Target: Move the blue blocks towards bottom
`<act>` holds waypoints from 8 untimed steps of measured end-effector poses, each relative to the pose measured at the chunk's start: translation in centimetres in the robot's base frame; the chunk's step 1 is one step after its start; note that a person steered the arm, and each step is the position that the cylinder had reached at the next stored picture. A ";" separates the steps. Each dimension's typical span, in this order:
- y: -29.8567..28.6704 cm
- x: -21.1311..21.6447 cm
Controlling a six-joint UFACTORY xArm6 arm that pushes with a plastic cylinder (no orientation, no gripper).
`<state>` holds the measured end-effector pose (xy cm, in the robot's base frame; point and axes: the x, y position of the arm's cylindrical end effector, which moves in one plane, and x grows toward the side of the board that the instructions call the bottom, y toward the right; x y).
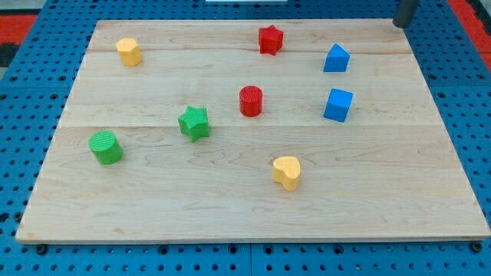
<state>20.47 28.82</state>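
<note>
Two blue blocks sit at the view's right: a blue wedge-like block [336,58] nearer the top and a blue cube [337,105] just below it. My rod shows at the top right corner, and my tip [400,24] is at the board's top edge, above and to the right of both blue blocks, apart from them.
On the wooden board [230,207] also lie a red star [270,40] at the top, a red cylinder [251,101] in the middle, a green star [194,123], a green cylinder [105,147] at the left, a yellow block [129,51] at the top left and a yellow heart [287,172] lower down.
</note>
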 end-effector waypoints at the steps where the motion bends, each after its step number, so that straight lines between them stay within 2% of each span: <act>1: 0.4 0.0; 3: -0.7 1.0; 4: -6.4 3.1; 5: -13.0 1.0; 7: -13.8 9.1; 8: -14.5 9.0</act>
<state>29.52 14.30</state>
